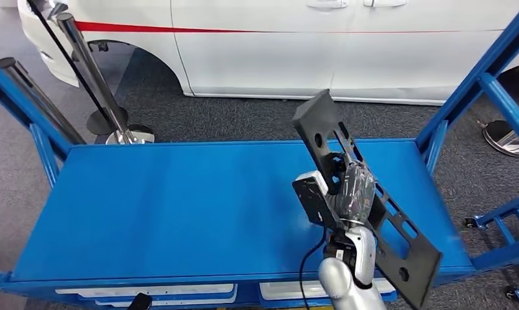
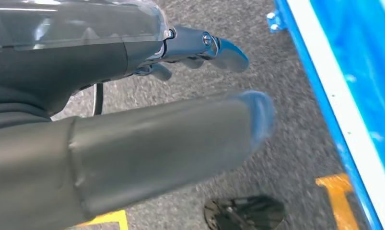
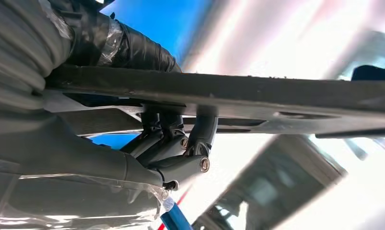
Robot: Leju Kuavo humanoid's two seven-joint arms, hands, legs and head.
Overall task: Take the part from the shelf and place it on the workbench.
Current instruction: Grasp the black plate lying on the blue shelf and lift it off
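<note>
Part (image 1: 328,132): long flat black plate with slots and round holes, gripped mid-length by the right hand (image 1: 352,190), held tilted above the right side of the blue workbench (image 1: 166,206), lower end overhanging its front edge.

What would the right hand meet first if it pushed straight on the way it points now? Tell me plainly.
Judging by the head view, the right hand, gripping the black part, points up and away over the blue workbench. The way looks free; beyond stands the white car, though depth is unclear.
</note>
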